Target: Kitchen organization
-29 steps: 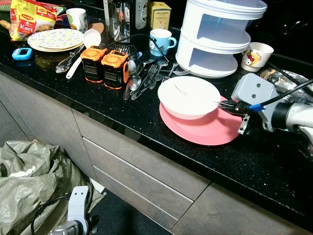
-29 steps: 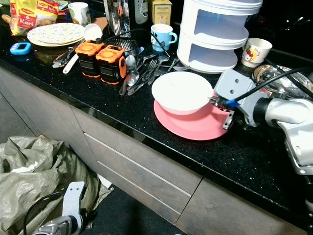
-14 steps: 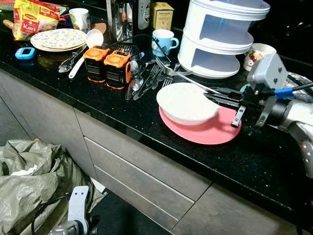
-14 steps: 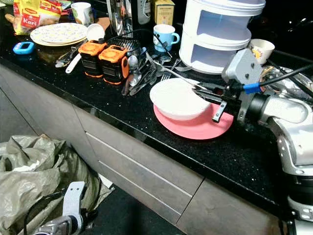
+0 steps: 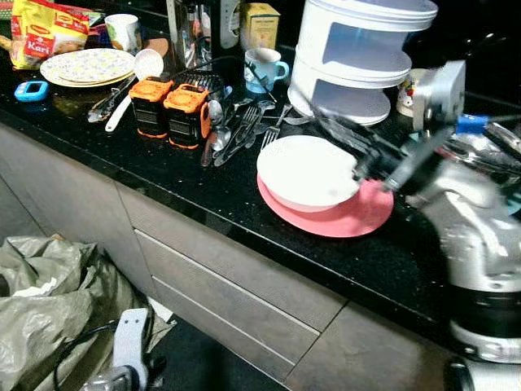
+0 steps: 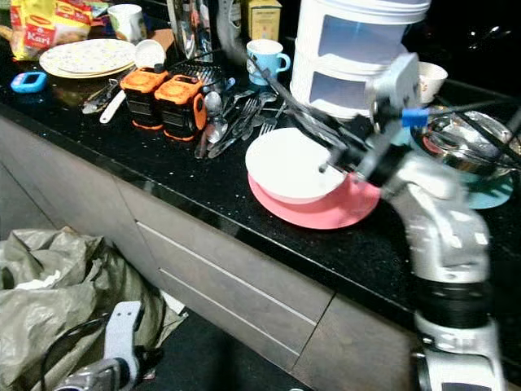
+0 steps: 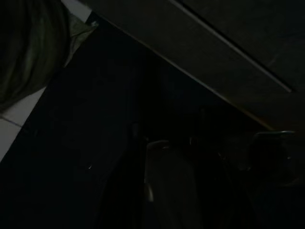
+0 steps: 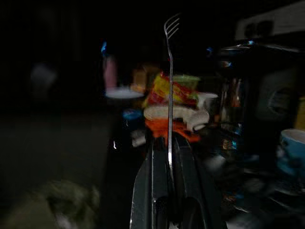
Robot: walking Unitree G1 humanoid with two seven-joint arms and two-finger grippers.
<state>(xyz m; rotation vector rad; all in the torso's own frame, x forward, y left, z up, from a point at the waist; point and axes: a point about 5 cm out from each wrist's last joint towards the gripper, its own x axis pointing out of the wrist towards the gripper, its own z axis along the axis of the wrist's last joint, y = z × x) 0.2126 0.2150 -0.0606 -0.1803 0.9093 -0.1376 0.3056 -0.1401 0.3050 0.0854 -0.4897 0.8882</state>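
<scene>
One fork (image 8: 169, 71) is clamped between the right gripper (image 8: 169, 157) fingers, now raised above the white bowl (image 5: 305, 171) at frame centre, higher than before; left gripper's (image 7: 162, 191) jaws: cannot tell

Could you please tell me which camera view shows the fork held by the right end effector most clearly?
The right wrist view: the fork stands sharp between the right end effector fingers, tines up. In the left eye and right eye views it is a motion-blurred streak above the white bowl. The left wrist view is dark.
</scene>
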